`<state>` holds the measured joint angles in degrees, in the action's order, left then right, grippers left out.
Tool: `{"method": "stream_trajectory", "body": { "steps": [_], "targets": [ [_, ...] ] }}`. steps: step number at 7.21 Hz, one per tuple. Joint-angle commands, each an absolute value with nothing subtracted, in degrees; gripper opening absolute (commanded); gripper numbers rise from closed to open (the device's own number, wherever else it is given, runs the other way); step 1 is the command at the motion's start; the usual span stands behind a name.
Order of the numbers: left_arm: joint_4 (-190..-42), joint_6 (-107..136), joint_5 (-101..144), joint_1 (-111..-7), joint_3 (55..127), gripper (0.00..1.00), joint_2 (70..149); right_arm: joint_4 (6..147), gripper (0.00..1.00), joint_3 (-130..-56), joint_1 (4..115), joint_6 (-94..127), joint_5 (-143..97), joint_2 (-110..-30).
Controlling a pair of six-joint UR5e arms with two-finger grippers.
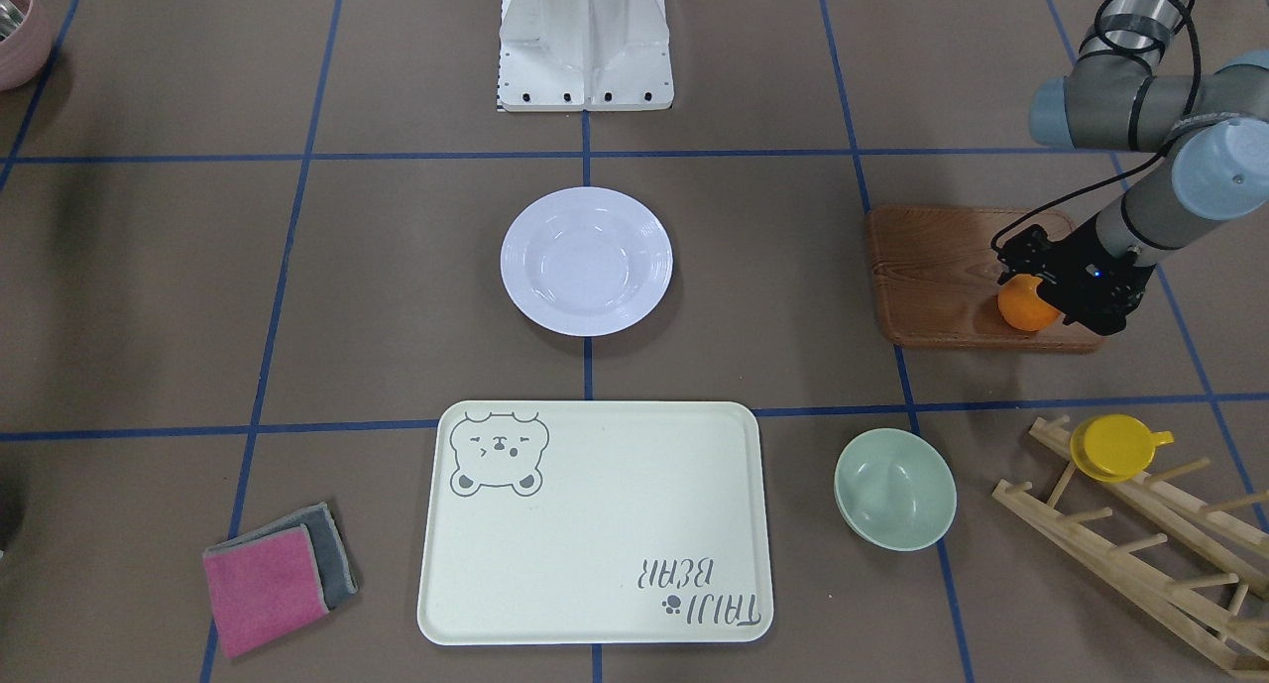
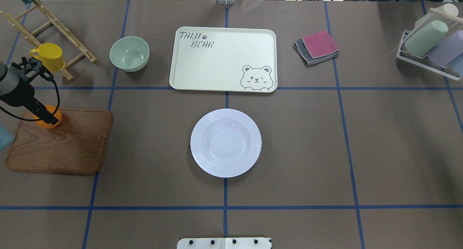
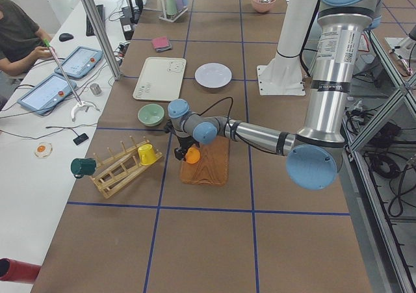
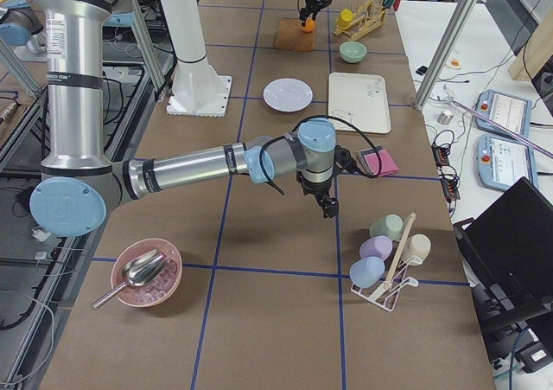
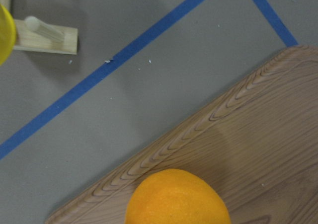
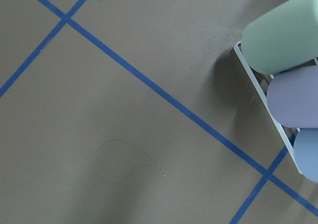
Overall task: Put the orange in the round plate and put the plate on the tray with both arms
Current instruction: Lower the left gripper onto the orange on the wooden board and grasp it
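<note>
The orange (image 1: 1026, 306) lies on the wooden board (image 1: 932, 267), close to its edge and well apart from the round plate (image 1: 586, 261) at mid-counter. The left tool (image 1: 1046, 288) is down at the orange; it is open, not clamped. The right tool (image 4: 330, 207) is open too.

Risk: an off-centre pinch may squeeze the fruit out and roll it off the board edge.

Nothing stands between board and plate. The tray (image 1: 595, 524) lies just beyond the plate, with the green bowl (image 1: 894, 489) beside it.
</note>
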<state>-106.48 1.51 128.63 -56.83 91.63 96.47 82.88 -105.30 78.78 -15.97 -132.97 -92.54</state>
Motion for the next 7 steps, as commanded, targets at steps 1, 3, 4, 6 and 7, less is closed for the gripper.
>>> {"method": "stream_trajectory", "body": {
  "steps": [1,3,4,6,7],
  "targets": [
    [-106.5,1.4,127.6,-55.7,89.6,0.99,97.5,82.9,1.0,-105.3,78.8,-15.9,-133.0,-92.5],
    [-106.6,1.7,126.2,-55.7,89.6,0.68,97.5,82.9,1.0,-105.4,78.8,-15.8,-133.0,-92.5],
    [-106.4,1.8,126.6,-55.7,89.9,0.01,97.4,82.9,1.0,-105.4,78.8,-15.8,-133.0,-92.5],
    [-105.6,4.9,129.9,-55.7,91.0,0.0,101.4,82.9,1.0,-105.4,78.8,-15.8,-133.1,-92.5],
    [-104.9,14.6,133.2,-55.7,91.0,0.0,106.5,82.9,1.0,-105.4,78.8,-15.9,-133.2,-92.4]
  ]
}}
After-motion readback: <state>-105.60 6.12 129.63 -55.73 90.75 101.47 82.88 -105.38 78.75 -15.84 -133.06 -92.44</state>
